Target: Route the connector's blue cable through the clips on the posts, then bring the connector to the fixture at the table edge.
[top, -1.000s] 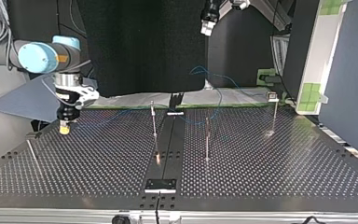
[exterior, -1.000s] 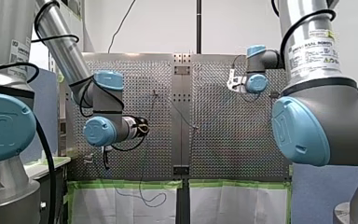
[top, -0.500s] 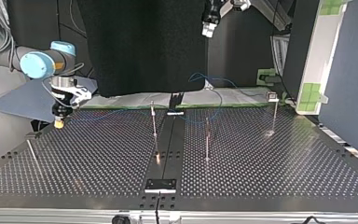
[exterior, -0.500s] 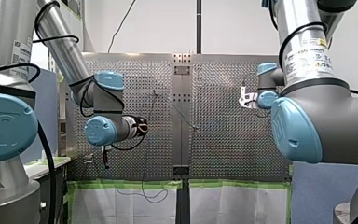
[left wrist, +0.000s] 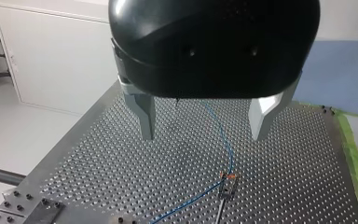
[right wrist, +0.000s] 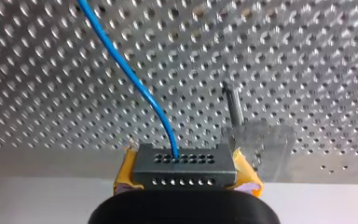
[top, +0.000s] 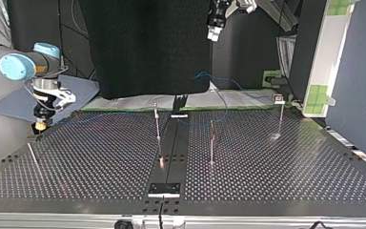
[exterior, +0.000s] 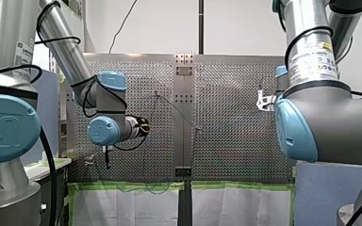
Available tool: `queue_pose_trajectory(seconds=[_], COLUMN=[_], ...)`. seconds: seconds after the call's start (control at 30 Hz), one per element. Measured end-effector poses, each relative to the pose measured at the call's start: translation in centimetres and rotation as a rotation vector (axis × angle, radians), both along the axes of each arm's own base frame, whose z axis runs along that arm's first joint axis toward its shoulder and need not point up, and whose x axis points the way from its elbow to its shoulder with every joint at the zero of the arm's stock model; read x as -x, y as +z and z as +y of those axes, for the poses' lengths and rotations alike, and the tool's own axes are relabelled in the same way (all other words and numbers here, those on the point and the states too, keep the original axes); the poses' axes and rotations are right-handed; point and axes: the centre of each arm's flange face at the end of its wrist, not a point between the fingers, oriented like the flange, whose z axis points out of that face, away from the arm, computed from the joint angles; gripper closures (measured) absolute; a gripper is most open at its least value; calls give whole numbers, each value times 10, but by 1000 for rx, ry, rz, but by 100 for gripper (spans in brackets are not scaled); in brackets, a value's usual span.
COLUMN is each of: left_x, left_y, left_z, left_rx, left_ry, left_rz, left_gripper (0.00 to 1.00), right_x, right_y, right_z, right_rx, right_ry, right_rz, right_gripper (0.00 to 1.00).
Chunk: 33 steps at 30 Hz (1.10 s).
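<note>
Right pincer (right wrist: 186, 176) — yellow pads (right wrist: 124, 173) pressed on the two short ends of the connector (right wrist: 185, 163), which sits square between them, low over the tabletop (right wrist: 51, 107) edge. Connector: small perforated metal shell, judged light and rigid. The end-face pinch looks sound, no regrip called for. Blue cable (right wrist: 130, 74) leaves a middle hole of the shell, ahead of the pincer. It is thin and limp, and judged likely to snag or tug back if dragged fast. Hold the shell, never the wire. Just beside the connector is a clear block (right wrist: 266, 140) with a dark pin, which I take for the fixture.

In the top view, cable slack lies among three thin posts (top: 212, 143) well away from this pincer. Whether it sits in every clip cannot be told there.

Left pincer (left wrist: 206, 122) — fingers spread wide, nothing between them, high above the tabletop. Below it the cable runs to one clip (left wrist: 227, 181).

Surface: perforated metal, hard and slick-looking; the holes could catch a wire. Room: open around both arms, black drape (top: 147, 47) behind the posts.
</note>
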Motion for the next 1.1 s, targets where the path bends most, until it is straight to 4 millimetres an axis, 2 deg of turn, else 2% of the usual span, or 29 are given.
queue_pose_trajectory(seconds=[0.17,0.8,1.1], left_x=[-2,-8,-9], left_y=[0,-1,-3], left_z=[1,6,11], left_rx=[-5,-58,-124], left_ry=[5,33,52], left_rz=[1,19,42], left_gripper=[0,0,0], right_x=[10,-3,5], right_y=[6,21,26], right_z=[-7,-13,-15], right_rx=[5,36,16], right_ry=[20,174,179], right_rz=[20,46,62], right_gripper=[100,100,100])
